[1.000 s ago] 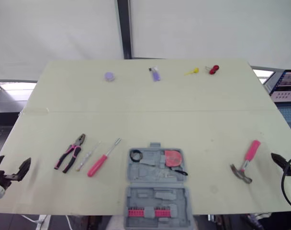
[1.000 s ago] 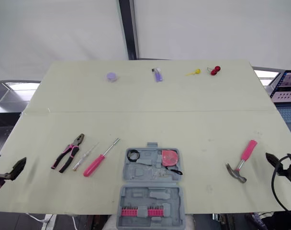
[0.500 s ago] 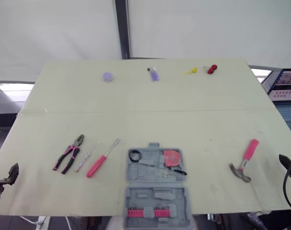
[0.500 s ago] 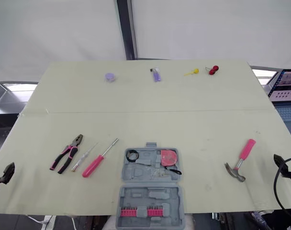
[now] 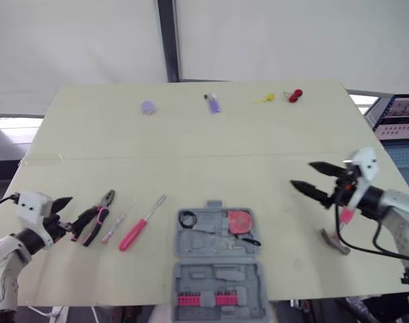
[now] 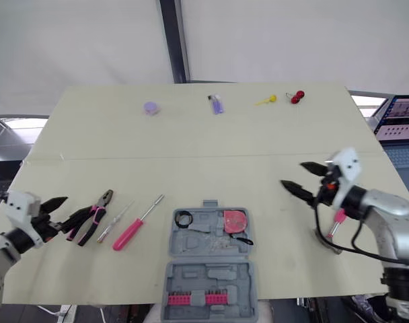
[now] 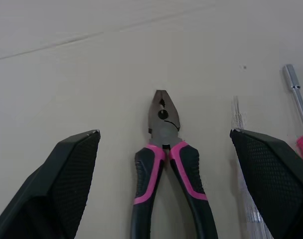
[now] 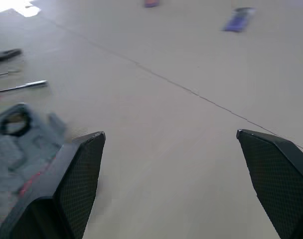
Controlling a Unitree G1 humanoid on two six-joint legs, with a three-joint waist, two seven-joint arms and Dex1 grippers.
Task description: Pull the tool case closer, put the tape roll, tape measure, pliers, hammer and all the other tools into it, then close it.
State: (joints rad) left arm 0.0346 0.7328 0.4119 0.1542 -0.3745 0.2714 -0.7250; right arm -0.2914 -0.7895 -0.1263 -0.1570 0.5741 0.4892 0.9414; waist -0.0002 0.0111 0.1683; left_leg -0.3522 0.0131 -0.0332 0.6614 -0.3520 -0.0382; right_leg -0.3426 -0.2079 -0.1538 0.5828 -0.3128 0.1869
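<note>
Head views: both arms have swung inward. The left gripper (image 5: pixel 71 215), jaws spread, reaches the pliers (image 5: pixel 97 217) left of the open tool case (image 5: pixel 221 269). The right gripper (image 5: pixel 302 173), spread and empty, hovers by the hammer (image 5: pixel 336 242). Left wrist: the pliers lie between the fingers (image 7: pixel 67 174), ungrasped. Right wrist: only table (image 8: pixel 181 124) between the fingers.

Matt grey plastic tool case (image 5: pixel 191 276); pliers (image 7: pixel 164 135) dull metal (rubbery grips).

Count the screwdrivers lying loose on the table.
2. A thin clear-handled screwdriver lies just right of the pliers; a pink-handled screwdriver lies between it and the tool case.
</note>
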